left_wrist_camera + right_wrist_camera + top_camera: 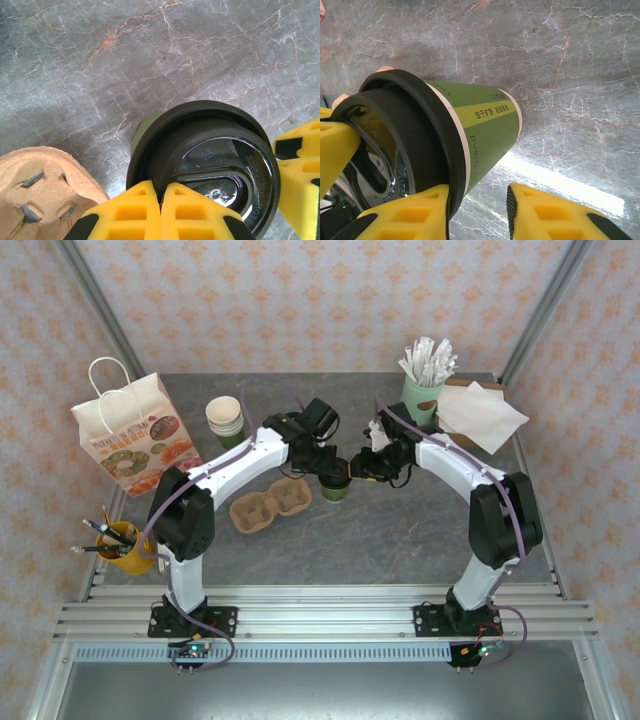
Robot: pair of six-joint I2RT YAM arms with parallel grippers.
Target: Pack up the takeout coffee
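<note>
Green paper with a cream band wraps the takeout coffee (335,486), standing mid-frame in the top view, just right of a pulp cup tray (272,504). Its side carries Chinese characters and a word ending "friend". The left gripper (161,187), fingers pressed together, touches the rim of the black lid (210,165). The right gripper (479,190) stands spread beside that lid. At upper left, print on the paper bag (128,435) is too small to read.

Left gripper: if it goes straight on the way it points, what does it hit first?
The black lid of the takeout coffee. The left gripper is shut, with its tips at the lid's near rim. They look to be touching it, though depth is unclear.
</note>
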